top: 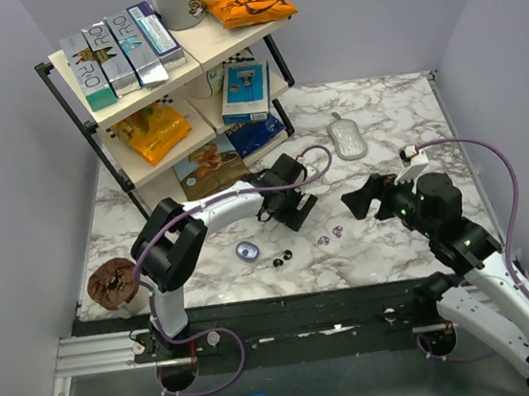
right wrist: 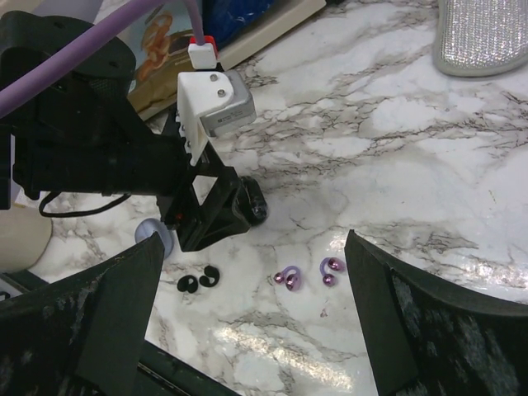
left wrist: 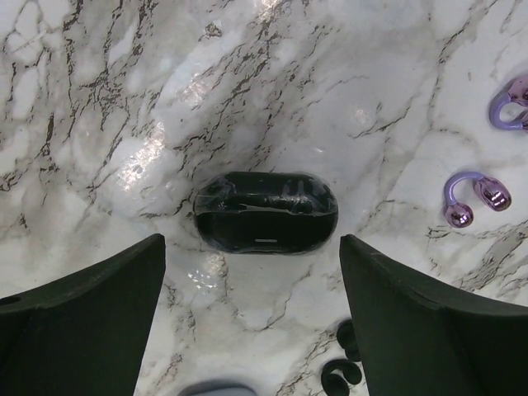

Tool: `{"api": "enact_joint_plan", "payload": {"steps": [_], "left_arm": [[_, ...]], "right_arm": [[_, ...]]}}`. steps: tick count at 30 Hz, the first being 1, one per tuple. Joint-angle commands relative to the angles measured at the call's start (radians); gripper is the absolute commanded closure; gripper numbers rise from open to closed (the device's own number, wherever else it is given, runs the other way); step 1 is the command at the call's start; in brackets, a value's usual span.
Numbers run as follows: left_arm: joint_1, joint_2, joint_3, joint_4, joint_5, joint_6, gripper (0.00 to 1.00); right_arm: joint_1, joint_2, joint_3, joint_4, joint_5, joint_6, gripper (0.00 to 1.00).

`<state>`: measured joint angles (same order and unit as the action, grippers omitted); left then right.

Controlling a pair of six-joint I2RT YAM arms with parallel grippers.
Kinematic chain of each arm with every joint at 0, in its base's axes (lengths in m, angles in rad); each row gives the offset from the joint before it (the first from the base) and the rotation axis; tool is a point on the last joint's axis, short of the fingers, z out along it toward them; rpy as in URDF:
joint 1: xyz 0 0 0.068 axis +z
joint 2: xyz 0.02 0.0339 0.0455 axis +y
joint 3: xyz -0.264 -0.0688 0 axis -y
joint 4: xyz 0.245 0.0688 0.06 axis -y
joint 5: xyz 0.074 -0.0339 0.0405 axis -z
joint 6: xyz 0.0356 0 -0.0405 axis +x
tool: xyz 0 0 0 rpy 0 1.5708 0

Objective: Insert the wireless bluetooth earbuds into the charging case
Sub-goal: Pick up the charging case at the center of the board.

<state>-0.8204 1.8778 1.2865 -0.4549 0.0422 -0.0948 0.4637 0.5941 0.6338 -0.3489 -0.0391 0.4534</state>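
The lavender charging case [top: 247, 250] lies shut on the marble table. It shows at the bottom edge of the left wrist view [left wrist: 216, 388] and beside the left arm in the right wrist view [right wrist: 151, 235]. Two black earbuds [top: 282, 259] [left wrist: 342, 375] [right wrist: 198, 280] lie right of it. Two purple earbuds [top: 330, 236] [left wrist: 474, 198] [right wrist: 289, 278] lie further right. My left gripper [top: 294, 216] [left wrist: 252, 330] is open and empty, hovering over a glossy black oval object [left wrist: 266, 212]. My right gripper [top: 357, 201] [right wrist: 256, 330] is open and empty, raised to the right of the purple earbuds.
A three-tier shelf [top: 66, 73] with boxes and snack bags stands at the back left. A silver mesh pad [top: 347, 137] lies at the back. A brown round object [top: 113, 282] sits at the front left. Walls close in left and right.
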Motion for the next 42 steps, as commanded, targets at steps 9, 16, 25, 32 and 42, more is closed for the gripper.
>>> {"api": "enact_joint_plan", "payload": {"steps": [9,16,25,32,42], "left_arm": [[0.013,0.043,0.0,0.055,0.073,-0.003,0.07],[0.013,0.066,0.005,0.053,0.065,0.007,0.07],[0.012,0.08,0.0,0.061,0.084,0.01,0.11],[0.012,0.083,-0.006,0.045,0.085,0.021,0.16],[0.01,0.069,-0.03,0.039,0.065,0.029,0.11]], "right_arm": [[0.006,-0.017,0.017,-0.042,-0.018,0.01,0.0],[0.006,-0.025,0.006,-0.042,-0.007,0.007,0.0],[0.006,-0.036,0.006,-0.052,0.002,0.002,0.0],[0.006,-0.039,0.0,-0.056,0.008,-0.001,0.0],[0.004,-0.039,-0.013,-0.056,0.011,0.001,0.0]]}}
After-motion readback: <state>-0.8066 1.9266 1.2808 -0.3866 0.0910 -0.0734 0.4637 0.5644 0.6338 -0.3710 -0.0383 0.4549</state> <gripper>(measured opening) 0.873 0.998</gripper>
